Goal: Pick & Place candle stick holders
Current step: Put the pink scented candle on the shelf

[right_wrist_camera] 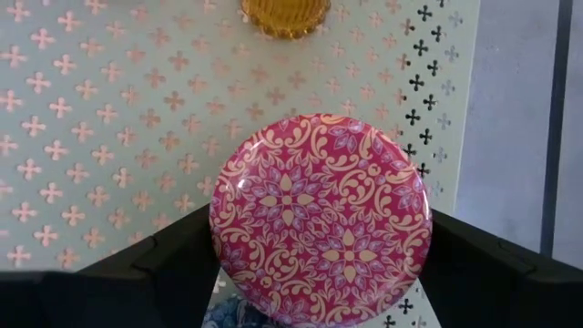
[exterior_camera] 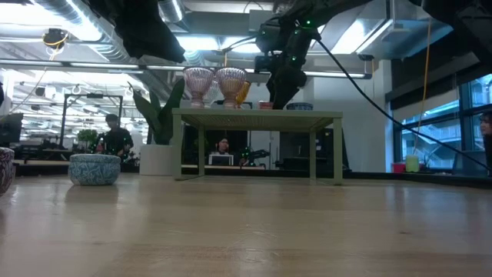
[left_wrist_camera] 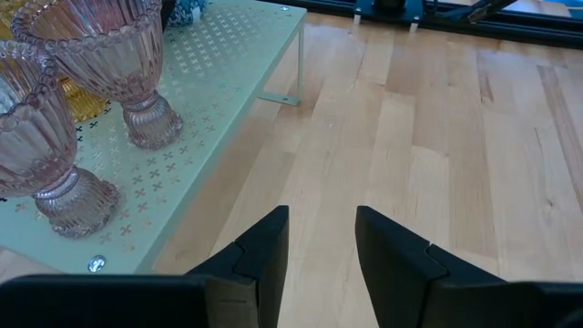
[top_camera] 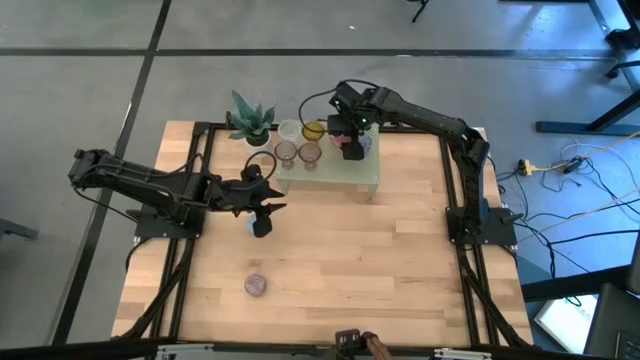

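Note:
The pale green stand (top_camera: 335, 172) bears a clear cup (top_camera: 290, 130), an amber cup (top_camera: 313, 130) and two pinkish ribbed glass cups (top_camera: 285, 152) (left_wrist_camera: 118, 64). My right gripper (right_wrist_camera: 321, 273) is over the stand's far right part, shut on a pink patterned round holder (right_wrist_camera: 321, 219); a blue patterned one (top_camera: 366, 146) stands beside it. My left gripper (left_wrist_camera: 321, 246) is open and empty, raised above the table just in front of the stand's left end. A blue-white cup (exterior_camera: 94, 169) stands on the table under it, and a mauve cup (top_camera: 256, 285) farther toward the near edge. My right gripper pinches the pink holder by its round rim (right_wrist_camera: 223, 228), one finger on each side, coming from above and pointing down. The patterned top faces up. The holder is at the stand's top (exterior_camera: 266, 105); whether it rests on it or hangs just clear, I cannot tell.
A potted spiky plant (top_camera: 250, 120) stands at the table's far edge, left of the stand. The wooden table (top_camera: 380, 260) in front of the stand is open. People and desks show in the room beyond the table.

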Motion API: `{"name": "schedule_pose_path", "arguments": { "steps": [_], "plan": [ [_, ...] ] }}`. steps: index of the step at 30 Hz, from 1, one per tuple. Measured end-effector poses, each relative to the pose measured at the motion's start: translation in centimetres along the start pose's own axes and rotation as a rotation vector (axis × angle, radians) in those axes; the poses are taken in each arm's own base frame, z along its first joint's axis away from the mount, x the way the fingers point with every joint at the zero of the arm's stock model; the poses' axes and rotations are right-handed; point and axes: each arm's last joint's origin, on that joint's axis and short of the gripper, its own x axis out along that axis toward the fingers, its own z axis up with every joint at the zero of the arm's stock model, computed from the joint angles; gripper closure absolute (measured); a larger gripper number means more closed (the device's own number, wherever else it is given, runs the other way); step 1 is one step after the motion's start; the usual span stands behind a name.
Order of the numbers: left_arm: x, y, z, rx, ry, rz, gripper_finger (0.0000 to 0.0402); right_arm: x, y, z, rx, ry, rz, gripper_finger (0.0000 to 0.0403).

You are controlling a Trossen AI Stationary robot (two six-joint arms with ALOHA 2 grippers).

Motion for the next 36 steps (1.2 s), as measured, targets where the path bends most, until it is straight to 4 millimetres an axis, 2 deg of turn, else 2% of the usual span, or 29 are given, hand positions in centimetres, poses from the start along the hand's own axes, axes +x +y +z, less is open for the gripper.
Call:
{"name": "schedule_pose_path", "arguments": {
  "steps": [17, 36],
  "plan": [
    [0.0, 0.0, 0.0, 0.0, 0.0, 0.0, 0.0276, -0.03, 0.47, -0.07, 0.082, -0.038, 0.122, 0.0083],
    [0.0, 0.0, -0.01, 0.0, 0.0, 0.0, 0.0276, -0.04, 0.52, -0.03, 0.112, -0.049, 0.142, 0.0083]
  ]
}}
